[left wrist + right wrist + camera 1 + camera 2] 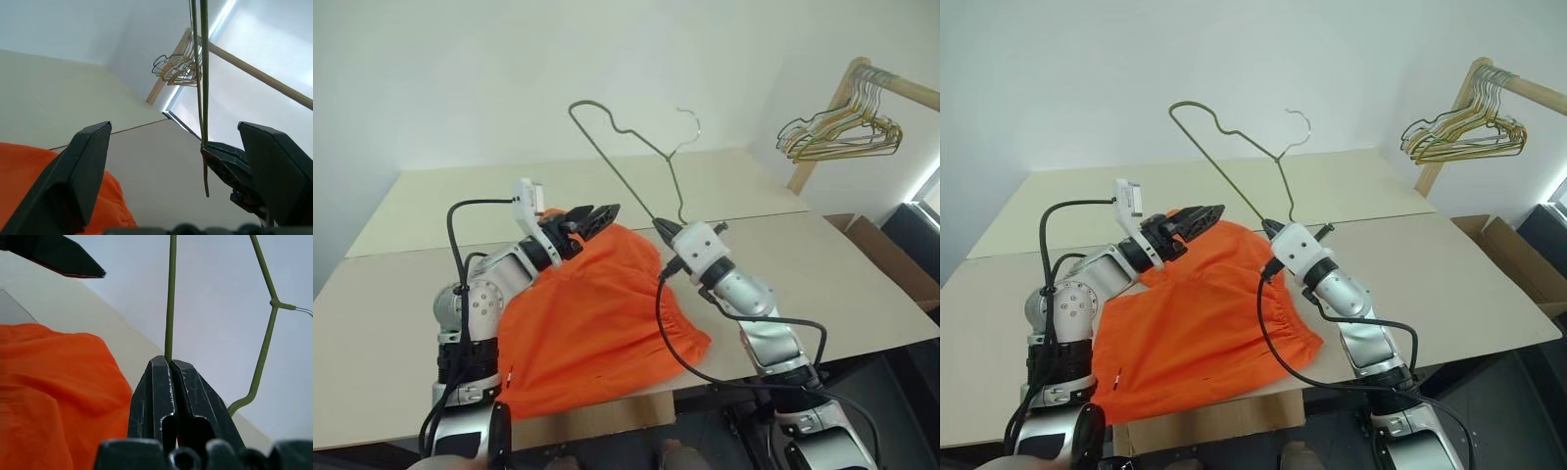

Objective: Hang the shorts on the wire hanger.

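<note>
Worktop (862, 284): a broad, pale beige surface made of two boards meeting at a seam, set against a white wall.

Shorts (597, 323): bright orange fabric lying spread flat on the near board, gathered waistband toward the right arm, one edge reaching the front rim of the worktop.

Wire hanger (636, 137): thin olive-dark wire, lifted clear of the worktop and tilted, hook uppermost, above the far edge of the shorts.

Wooden rack (847, 93): far right corner, carrying a bunch of golden and dark hangers (842, 132).

Right end effector (171, 363): clenched on the wire hanger, fingers pinching one straight run of wire.

Left end effector (592, 220): released, fingers spread wide, poised over the far edge of the shorts just beside the right end effector.
</note>
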You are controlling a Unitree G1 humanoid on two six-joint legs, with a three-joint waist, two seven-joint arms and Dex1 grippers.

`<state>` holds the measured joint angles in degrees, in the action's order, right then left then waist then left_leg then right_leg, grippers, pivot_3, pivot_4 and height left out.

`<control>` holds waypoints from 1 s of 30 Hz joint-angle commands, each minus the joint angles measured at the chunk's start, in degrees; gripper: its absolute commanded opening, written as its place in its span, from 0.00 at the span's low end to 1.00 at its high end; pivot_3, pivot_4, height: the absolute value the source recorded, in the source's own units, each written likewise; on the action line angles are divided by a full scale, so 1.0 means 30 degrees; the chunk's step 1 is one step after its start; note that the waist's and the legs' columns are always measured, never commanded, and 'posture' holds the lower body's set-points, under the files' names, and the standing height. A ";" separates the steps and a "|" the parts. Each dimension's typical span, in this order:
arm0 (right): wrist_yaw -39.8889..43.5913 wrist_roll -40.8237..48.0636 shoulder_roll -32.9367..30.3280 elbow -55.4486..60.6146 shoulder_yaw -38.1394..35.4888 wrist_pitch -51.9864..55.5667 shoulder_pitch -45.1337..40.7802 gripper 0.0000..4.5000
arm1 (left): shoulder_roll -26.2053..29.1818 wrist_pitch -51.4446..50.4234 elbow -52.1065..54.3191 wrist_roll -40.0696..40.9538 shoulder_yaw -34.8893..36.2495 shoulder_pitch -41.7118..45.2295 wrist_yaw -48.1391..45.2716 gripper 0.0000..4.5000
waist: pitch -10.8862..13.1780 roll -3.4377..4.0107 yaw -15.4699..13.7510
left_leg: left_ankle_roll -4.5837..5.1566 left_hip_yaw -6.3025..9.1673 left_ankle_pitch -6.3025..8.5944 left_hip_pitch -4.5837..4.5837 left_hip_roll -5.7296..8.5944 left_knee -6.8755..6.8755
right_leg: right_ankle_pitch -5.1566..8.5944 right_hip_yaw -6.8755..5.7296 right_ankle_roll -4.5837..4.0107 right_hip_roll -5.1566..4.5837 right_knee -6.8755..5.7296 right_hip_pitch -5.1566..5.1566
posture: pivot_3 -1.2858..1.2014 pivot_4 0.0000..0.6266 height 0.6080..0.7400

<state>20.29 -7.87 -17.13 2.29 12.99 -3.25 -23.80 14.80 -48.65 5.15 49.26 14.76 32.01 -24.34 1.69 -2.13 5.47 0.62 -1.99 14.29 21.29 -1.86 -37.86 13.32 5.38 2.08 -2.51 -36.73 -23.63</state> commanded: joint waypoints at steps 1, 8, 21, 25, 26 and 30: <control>-0.0087 -0.0497 0.0267 0.0690 0.0332 -0.0894 -0.0105 0.00 | -0.0203 0.0534 0.1418 0.1051 0.0306 0.0571 -0.0451 1.00 | 0.0000 0.0000 0.0003 | 0.0000 -0.0002 0.0000 0.0002 0.0000 0.0000 | 0.0000 0.0001 -0.0001 0.0000 0.0004 0.0000 | 0.51 0.00 1.00; -0.0274 -0.1040 0.0730 0.0494 0.0849 -0.1499 0.0236 0.00 | -0.0566 0.1174 0.1365 0.1396 0.0678 0.0668 0.0224 0.96 | 0.0000 -0.0001 -0.0002 | -0.0008 -0.0006 0.0000 -0.0015 -0.0002 0.0000 | -0.0001 -0.0001 -0.0007 0.0007 0.0005 0.0015 | 0.52 0.00 1.00; -0.0277 -0.1051 0.1216 0.0095 0.0697 -0.1612 0.0228 0.00 | -0.0890 0.1051 0.0678 0.2765 0.1524 0.1035 0.1515 0.08 | 0.0001 -0.0001 -0.0015 | -0.0008 -0.0006 0.0000 -0.0035 -0.0001 0.0000 | 0.0001 -0.0010 -0.0007 0.0009 0.0023 0.0048 | 0.51 0.00 1.00; -0.0119 -0.0973 0.1252 0.0431 0.0695 -0.0966 0.0374 0.00 | -0.0894 0.1130 0.0438 0.2656 0.1461 0.1129 0.1597 0.00 | 0.0001 -0.0001 -0.0009 | -0.0008 -0.0015 0.0001 -0.0035 0.0000 0.0000 | 0.0001 -0.0012 -0.0006 0.0009 0.0030 0.0052 | 0.51 0.00 1.00; 0.0126 -0.0946 0.1177 0.0673 0.0735 -0.0418 0.0402 0.00 | -0.0893 0.1273 0.0444 0.2449 0.1359 0.1112 0.1578 0.00 | 0.0001 -0.0001 -0.0006 | -0.0008 -0.0016 0.0000 -0.0035 0.0000 0.0000 | 0.0001 -0.0013 -0.0006 0.0010 0.0030 0.0051 | 0.51 0.00 1.00; 0.1691 -0.1063 0.0510 0.1815 0.1132 0.2469 0.0513 0.17 | -0.0330 0.3189 0.1006 -0.0579 -0.0550 0.0603 0.0578 0.00 | 0.0001 -0.0001 -0.0010 | -0.0009 -0.0021 0.0000 -0.0034 0.0000 0.0000 | 0.0001 -0.0020 -0.0007 0.0009 0.0038 0.0062 | 0.51 0.00 1.00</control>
<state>23.66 -11.09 -14.64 4.63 16.25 1.93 -22.00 12.63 -42.86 5.88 50.99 15.16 33.34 -20.73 1.69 -2.13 5.44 0.59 -2.07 14.29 21.18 -1.85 -37.86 13.33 5.31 2.06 -2.49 -36.60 -23.44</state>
